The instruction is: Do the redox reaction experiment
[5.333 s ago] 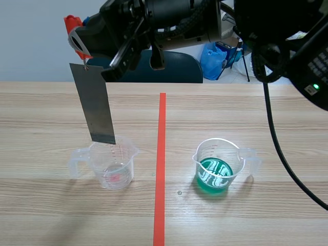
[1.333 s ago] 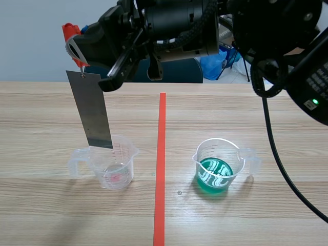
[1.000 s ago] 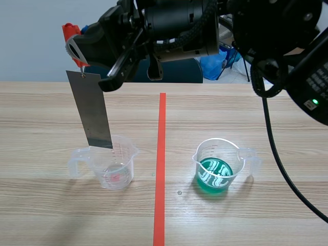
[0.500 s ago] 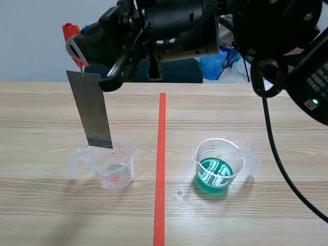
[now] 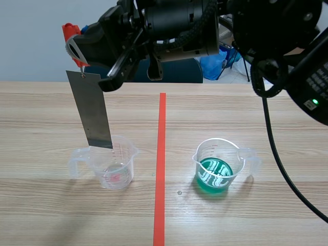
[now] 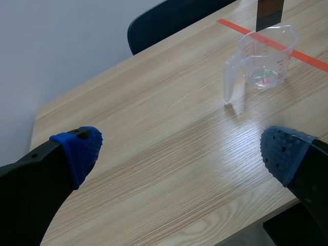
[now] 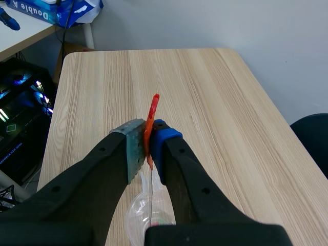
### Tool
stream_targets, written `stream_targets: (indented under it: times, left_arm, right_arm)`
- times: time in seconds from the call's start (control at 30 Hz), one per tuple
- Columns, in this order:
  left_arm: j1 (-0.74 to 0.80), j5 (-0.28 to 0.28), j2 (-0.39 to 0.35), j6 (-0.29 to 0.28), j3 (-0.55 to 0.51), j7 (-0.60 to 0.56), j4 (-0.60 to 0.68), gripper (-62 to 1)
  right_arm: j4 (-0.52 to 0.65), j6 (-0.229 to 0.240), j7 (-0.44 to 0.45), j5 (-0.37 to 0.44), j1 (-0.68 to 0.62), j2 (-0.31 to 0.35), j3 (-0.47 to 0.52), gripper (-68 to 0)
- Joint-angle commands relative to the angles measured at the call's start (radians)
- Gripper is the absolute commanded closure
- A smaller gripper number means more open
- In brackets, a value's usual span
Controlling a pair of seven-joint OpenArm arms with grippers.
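On my scene feed the metal strip [image 5: 92, 110] at upper left is plain dull grey, and the clip [image 5: 69, 29] above it is orange-red. The measuring cup [image 5: 110, 164] at lower left is clear plastic with red scale marks and a pinkish trace at its bottom. The second cup [image 5: 218, 166] at lower right is clear too, its liquid bright green with white glare swirls. The table [image 5: 256, 113] is pale wood grain, split by an orange-red tape line [image 5: 161, 154]. The right arm [image 5: 174, 23] is black. The left gripper [image 6: 182, 151] has blue dotted pads [image 6: 82, 148]; the right gripper [image 7: 148, 143] shows one grey-green pad [image 7: 134, 146], one blue
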Motion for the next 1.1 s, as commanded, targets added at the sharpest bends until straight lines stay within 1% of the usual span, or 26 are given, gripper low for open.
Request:
stream_targets:
  times: [0.0, 0.3, 0.43, 0.73, 0.83, 1.07]
  left_arm:
    - [0.001, -0.013, 0.005, -0.003, -0.008, -0.018, 0.011, -62.3]
    - [0.001, -0.013, 0.005, -0.003, -0.008, -0.018, 0.011, -62.3]
    - [0.001, -0.013, 0.005, -0.003, -0.008, -0.018, 0.011, -62.3]
    - [0.001, -0.013, 0.005, -0.003, -0.008, -0.018, 0.011, -62.3]
    - [0.001, -0.013, 0.004, -0.003, -0.008, -0.018, 0.011, -62.3]
    - [0.001, -0.013, 0.004, -0.003, -0.008, -0.018, 0.011, -62.3]
  right_arm:
    - [0.006, -0.004, 0.011, 0.007, 0.023, 0.0, -0.004, -0.6]
    - [0.005, -0.004, 0.011, 0.007, 0.023, 0.0, -0.004, -0.6]
    - [-0.016, -0.004, 0.013, 0.003, 0.023, 0.0, -0.004, -0.7]
    - [-0.121, -0.003, 0.108, -0.016, 0.023, -0.003, -0.004, -0.6]
    - [-0.15, 0.004, 0.139, -0.028, 0.023, -0.012, -0.005, -0.6]
    - [-0.218, 0.005, 0.157, -0.067, 0.023, -0.051, -0.005, -0.6]
